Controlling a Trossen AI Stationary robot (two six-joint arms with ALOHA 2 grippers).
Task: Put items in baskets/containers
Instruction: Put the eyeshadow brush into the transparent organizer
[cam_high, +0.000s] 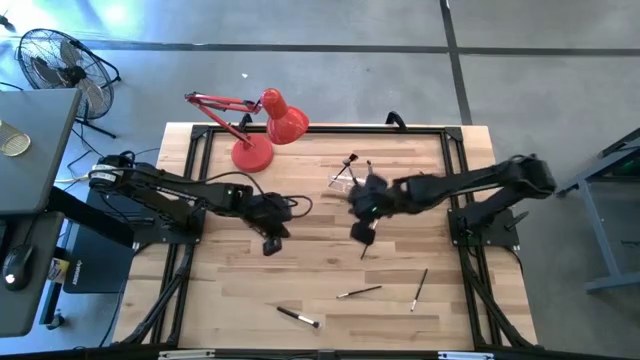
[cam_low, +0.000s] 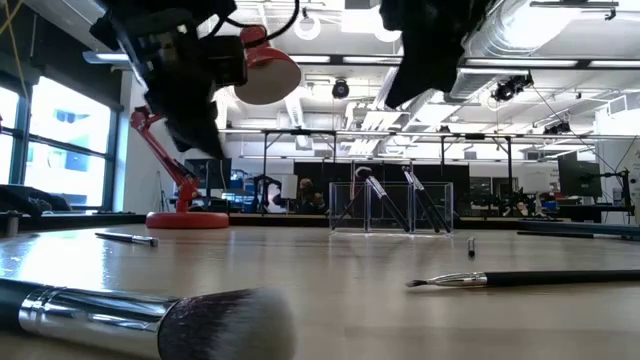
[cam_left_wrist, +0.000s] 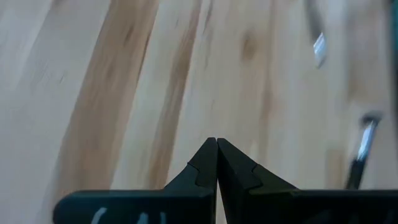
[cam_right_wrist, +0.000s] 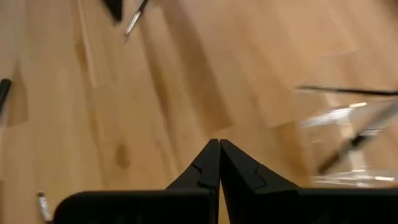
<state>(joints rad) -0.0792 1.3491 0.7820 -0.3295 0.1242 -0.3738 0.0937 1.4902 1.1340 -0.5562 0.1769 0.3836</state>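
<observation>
Wooden bench (cam_high: 320, 270) seen from above, near edge first. Three loose brushes lie nearest: one (cam_high: 298, 317) on the near side of the left tool, two (cam_high: 359, 292) (cam_high: 419, 288) on the near side of the right tool. Left tool (cam_high: 271, 243), fingers pressed together, empty, over the bench's middle left. Right tool (cam_high: 361, 234), fingers likewise pressed together and empty, hangs well apart from it. Just beyond the right tool stands the clear holder (cam_high: 347, 175), several brushes already upright inside it (cam_low: 385, 205). Red desk lamp (cam_high: 262, 125) occupies the far edge, beyond the left tool.
</observation>
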